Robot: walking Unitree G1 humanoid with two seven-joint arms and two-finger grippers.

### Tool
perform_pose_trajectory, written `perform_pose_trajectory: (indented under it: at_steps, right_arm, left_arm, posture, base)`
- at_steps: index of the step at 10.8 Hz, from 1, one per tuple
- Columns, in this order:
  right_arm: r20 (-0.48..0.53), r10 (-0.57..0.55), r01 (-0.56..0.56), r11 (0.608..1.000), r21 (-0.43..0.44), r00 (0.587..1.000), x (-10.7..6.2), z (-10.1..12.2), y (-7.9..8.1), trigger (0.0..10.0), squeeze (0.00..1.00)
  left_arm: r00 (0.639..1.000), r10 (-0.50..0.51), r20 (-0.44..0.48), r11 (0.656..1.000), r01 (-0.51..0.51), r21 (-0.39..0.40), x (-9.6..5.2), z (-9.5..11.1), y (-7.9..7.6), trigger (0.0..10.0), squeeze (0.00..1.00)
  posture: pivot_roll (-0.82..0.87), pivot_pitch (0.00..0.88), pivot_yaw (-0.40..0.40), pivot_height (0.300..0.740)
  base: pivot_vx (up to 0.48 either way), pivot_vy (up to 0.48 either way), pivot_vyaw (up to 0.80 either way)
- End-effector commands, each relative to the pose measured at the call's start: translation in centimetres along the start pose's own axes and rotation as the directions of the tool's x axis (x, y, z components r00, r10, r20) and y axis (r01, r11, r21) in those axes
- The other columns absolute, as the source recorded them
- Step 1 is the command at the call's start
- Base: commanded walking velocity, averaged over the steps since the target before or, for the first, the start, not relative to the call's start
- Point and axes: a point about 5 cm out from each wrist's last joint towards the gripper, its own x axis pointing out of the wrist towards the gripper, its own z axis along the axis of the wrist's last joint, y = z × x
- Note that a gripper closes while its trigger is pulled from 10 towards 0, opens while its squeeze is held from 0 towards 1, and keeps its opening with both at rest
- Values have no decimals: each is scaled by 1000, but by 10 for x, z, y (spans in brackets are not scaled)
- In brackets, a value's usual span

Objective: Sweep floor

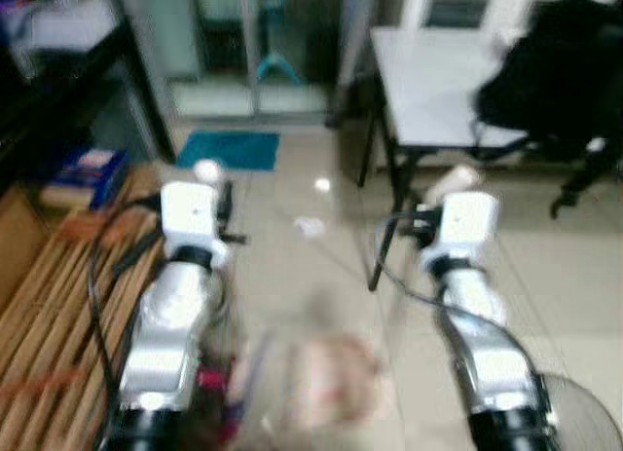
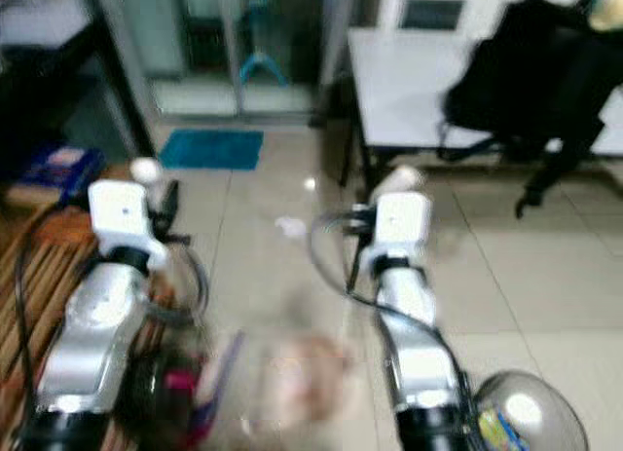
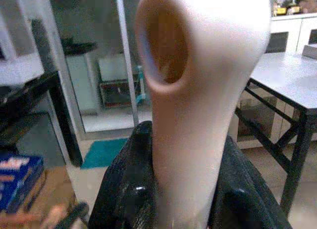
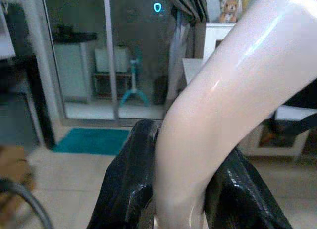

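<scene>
Cream handle [image 3: 198, 90] gripped, blue box [image 1: 86, 170] print apparently illegible

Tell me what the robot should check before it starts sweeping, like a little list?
1. Left gripper shut on the cream handle with a hole: ok.
2. Right gripper shut on the curved cream handle: ok.
3. White scrap on the tile floor ahead, ready to be swept: ok.
4. Table leg stands close by the right arm: not ok, mind it.
5. Where the broom head and pan sit below: cannot tell, the picture is blurred.
</scene>
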Motion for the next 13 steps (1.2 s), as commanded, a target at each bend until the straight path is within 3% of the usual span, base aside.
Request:
perform_pose_trajectory:
  at_steps: [1,5,9,13]
  right_arm:
    - [34,-31,32,999,-21,999,1,8,-11,10000,0]
    - [32,23,-23,1000,-8,999,1,7,-3,10000,0]
    - [35,21,-20,999,-36,999,0,8,-3,10000,0]
    - [42,-6,7,1000,-8,999,1,8,-5,10000,0]
  left_arm:
    - [998,-33,51,999,33,-8,4,11,-10,10000,0]
    - [998,-21,55,1000,20,13,3,11,-5,10000,0]
    - [998,-27,58,999,26,27,2,11,-6,10000,0]
    - [998,-35,60,999,33,33,2,11,-7,10000,0]
  posture:
    - [-4,35,30,740]
    - [1,39,25,740]
    - [0,42,31,740]
    - [0,27,36,740]
  base:
    - [454,0,-800]
    - [453,0,0]
    - [454,0,-111]
    - [453,0,0]
